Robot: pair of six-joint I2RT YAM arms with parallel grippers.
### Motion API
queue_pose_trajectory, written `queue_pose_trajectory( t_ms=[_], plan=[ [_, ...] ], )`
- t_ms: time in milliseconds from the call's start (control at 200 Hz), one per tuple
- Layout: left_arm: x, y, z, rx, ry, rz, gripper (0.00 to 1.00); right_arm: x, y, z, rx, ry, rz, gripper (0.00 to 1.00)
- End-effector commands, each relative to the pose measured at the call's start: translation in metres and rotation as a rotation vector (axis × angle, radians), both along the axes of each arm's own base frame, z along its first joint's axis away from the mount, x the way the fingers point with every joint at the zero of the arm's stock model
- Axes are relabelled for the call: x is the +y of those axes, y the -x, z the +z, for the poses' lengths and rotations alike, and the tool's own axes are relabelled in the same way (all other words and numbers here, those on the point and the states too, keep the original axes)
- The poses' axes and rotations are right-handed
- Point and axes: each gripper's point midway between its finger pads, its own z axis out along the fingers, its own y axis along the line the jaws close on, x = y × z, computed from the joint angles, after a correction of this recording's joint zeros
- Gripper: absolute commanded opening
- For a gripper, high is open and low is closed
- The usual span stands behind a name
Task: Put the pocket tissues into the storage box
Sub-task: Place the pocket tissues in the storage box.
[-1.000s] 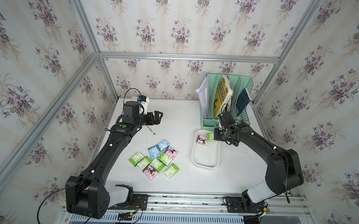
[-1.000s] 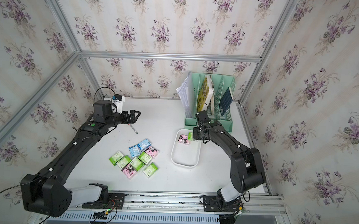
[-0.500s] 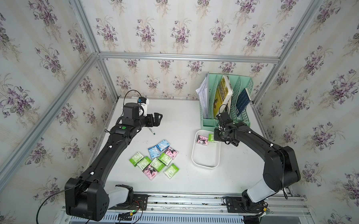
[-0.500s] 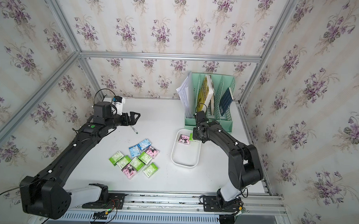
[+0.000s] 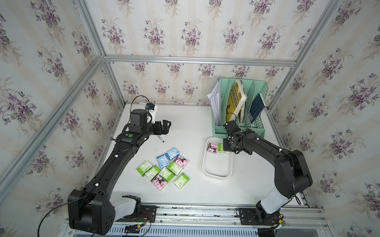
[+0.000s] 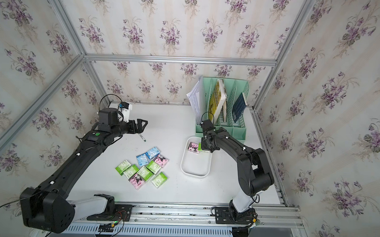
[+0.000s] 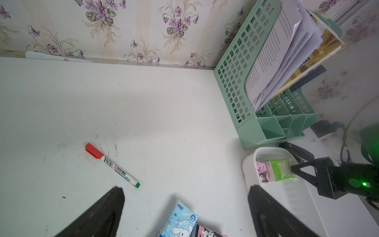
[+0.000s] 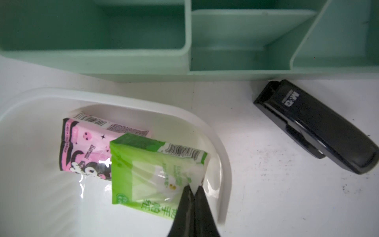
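Note:
My right gripper [image 8: 193, 187] is shut on a corner of a green-and-white pocket tissue packet [image 8: 151, 170]. It holds the packet at the far end of the white storage box [image 5: 217, 176], partly over a pink packet [image 8: 86, 147] that lies inside. Both top views show the same grip, with the right gripper [image 6: 203, 147] at the green packet [image 6: 200, 146]. Several more pocket tissues [image 5: 163, 168], green, pink and blue, lie clustered on the table left of the box. My left gripper [image 5: 165, 128] hangs open above the table beyond that pile, holding nothing.
A red-capped marker pen [image 7: 111, 165] lies on the table just below the left gripper. The mint-green file organiser [image 5: 241, 131], with papers and books, stands right behind the box. A black stapler [image 8: 315, 127] lies between the organiser and the box's right side.
The right gripper with the green packet has shifted slightly over the far end of the box. The left gripper has sunk a little.

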Motion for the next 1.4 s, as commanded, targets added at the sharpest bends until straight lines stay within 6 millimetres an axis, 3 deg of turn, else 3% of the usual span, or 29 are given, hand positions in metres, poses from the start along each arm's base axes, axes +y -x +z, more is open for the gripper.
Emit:
queue_pose_trajectory(
  t_ms=[0, 250, 450, 699, 1394],
  plan=[
    [0.002, 0.0, 0.003, -0.016, -0.017, 0.005, 0.99, 0.005, -0.006, 0.004, -0.026, -0.018, -0.003, 0.0],
    [0.003, -0.001, 0.004, -0.016, -0.021, 0.005, 0.99, 0.007, -0.024, 0.055, -0.108, -0.012, 0.009, 0.0],
    [0.003, 0.0, 0.005, -0.018, -0.023, 0.004, 0.99, 0.002, -0.027, 0.069, -0.104, 0.039, 0.023, 0.0],
    [0.004, 0.001, 0.004, -0.015, -0.028, 0.004, 0.99, -0.015, -0.009, 0.067, -0.041, 0.126, 0.029, 0.0],
    [0.008, 0.008, 0.004, -0.015, -0.055, 0.012, 0.99, -0.002, 0.0, 0.021, 0.018, 0.136, 0.038, 0.0]
  ],
)
